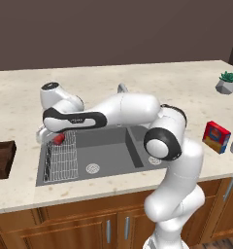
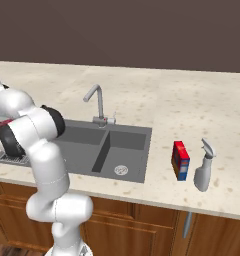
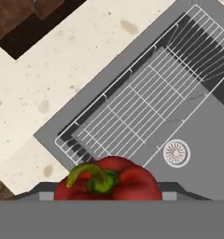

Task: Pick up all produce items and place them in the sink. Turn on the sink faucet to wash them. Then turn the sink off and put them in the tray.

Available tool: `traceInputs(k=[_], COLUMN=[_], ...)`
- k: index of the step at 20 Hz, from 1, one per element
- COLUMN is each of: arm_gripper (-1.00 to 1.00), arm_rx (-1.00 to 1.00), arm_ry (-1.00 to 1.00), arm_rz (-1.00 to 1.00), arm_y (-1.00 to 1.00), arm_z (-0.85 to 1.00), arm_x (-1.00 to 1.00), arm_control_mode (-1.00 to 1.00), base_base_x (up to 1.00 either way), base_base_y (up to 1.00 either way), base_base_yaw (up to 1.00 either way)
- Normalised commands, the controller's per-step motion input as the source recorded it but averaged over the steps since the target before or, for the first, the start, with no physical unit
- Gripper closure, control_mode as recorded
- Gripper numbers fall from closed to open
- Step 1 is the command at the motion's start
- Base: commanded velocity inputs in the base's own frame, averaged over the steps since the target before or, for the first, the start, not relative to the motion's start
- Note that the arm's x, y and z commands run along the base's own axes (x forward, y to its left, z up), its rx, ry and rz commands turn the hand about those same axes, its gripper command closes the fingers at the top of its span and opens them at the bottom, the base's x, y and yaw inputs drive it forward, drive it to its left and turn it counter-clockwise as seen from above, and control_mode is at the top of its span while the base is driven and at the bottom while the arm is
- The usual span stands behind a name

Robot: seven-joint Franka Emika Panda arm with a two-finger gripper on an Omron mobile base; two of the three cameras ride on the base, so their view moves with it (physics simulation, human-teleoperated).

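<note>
Here red pepper (image 3: 109,179) in tool, above sink (image 3: 198,135).

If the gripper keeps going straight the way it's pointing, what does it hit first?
Probably the wire rack in the sink: the gripper, holding the red pepper, points down over it. Depth is uncertain.

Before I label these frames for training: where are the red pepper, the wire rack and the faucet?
red pepper (image 3: 109,182): hand view, on its red shoulder beside the green stem.
wire rack (image 3: 142,105): hand view, on its middle bars.
faucet (image 2: 99,102): right base view, on its upright neck.
</note>
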Motion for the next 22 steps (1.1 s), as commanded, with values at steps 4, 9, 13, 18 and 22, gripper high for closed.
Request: traceInputs(k=[4,9,13,18,22], arm_gripper=[1.0,1.0,1.0,1.0,1.0], arm_rx=[0.03,0.08,0.1,0.07,0.01], arm_ry=[0.0,0.0,0.0,0.0,-0.03], arm_rz=[0.26,0.25,0.24,0.23,0.13], arm_y=[0.59,0.52,0.51,0.53,0.49], arm_z=[0.07,0.09,0.01,0.0,0.0], arm_x=[-0.56,-0.1,0.0,0.0,0.01], arm_control_mode=[-1.0,-1.0,-1.0,-1.0,-1.0], base_base_x=[0.0,0.0,0.0,0.0,0.0], base_base_y=[0.0,0.0,0.0,0.0,0.0], base_base_yaw=[0.0,0.0,0.0,0.0,0.0])
